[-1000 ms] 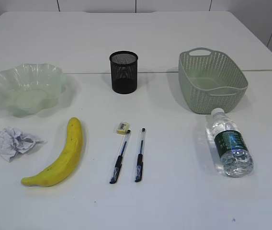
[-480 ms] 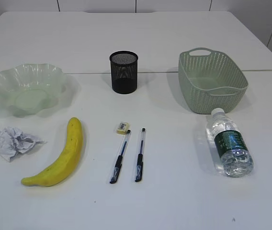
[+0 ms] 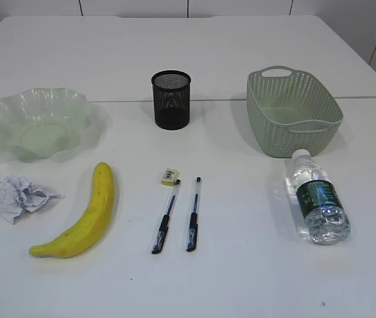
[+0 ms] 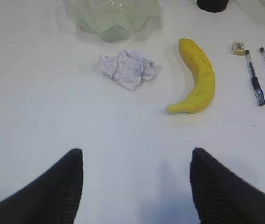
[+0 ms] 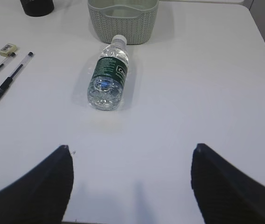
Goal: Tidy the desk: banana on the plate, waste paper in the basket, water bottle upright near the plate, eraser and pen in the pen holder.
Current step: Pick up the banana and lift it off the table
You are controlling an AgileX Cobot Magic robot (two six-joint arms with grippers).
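Observation:
A yellow banana [image 3: 82,215] [image 4: 198,78] lies left of centre, with crumpled waste paper [image 3: 14,197] [image 4: 128,69] to its left. The pale green wavy plate [image 3: 36,122] [image 4: 111,14] sits behind them. Two pens [image 3: 167,215] [image 3: 193,212] and a small eraser [image 3: 169,175] [image 4: 238,47] lie in the middle, in front of the black mesh pen holder [image 3: 171,99]. A water bottle [image 3: 316,197] [image 5: 109,74] lies on its side before the green basket [image 3: 292,112] [image 5: 123,16]. My left gripper [image 4: 136,156] and right gripper [image 5: 130,151] are both open, empty, near the table's front; neither shows in the exterior view.
A seam runs across the white table [image 3: 241,278] behind the pen holder. The table's right edge [image 5: 263,37] shows in the right wrist view.

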